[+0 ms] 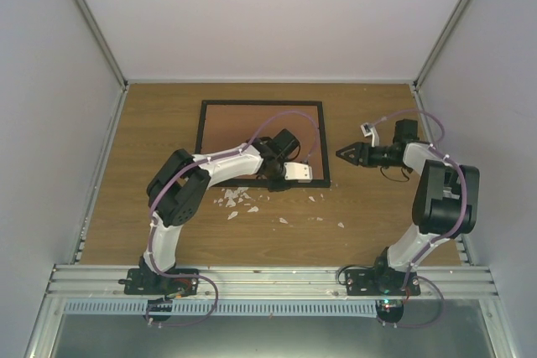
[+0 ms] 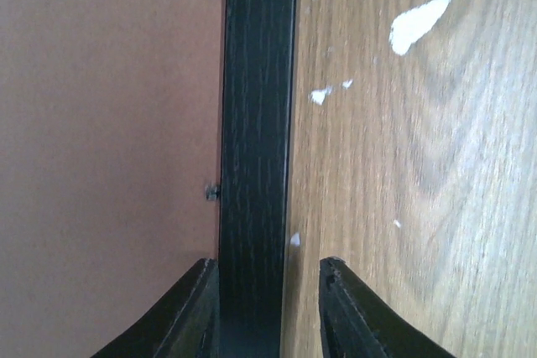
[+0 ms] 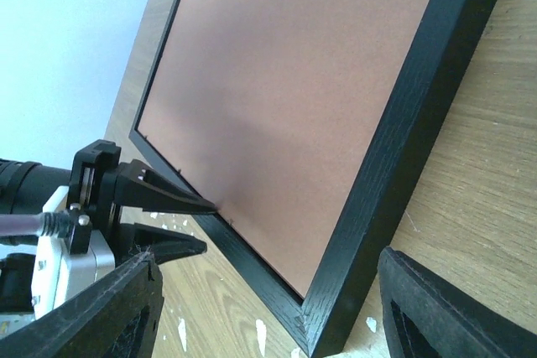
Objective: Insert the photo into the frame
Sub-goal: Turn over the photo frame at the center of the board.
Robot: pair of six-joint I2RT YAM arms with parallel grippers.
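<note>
Thin black rectangular picture frame (image 1: 260, 104) lies flat on the brown wooden table (image 1: 377, 224), upper centre of the top view. A brown backing board (image 1: 235, 127) fills it. Left gripper (image 2: 268, 267) is partly open, fingers (image 2: 352, 308) straddling the frame's lower rail near the lower-right corner. Right gripper (image 1: 342, 154) is spread wide, holding nothing, just right of the frame.

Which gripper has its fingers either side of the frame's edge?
The left gripper: its fingers straddle the near rail of the frame. The right gripper hangs open beside the frame's right side, straddling nothing.
</note>
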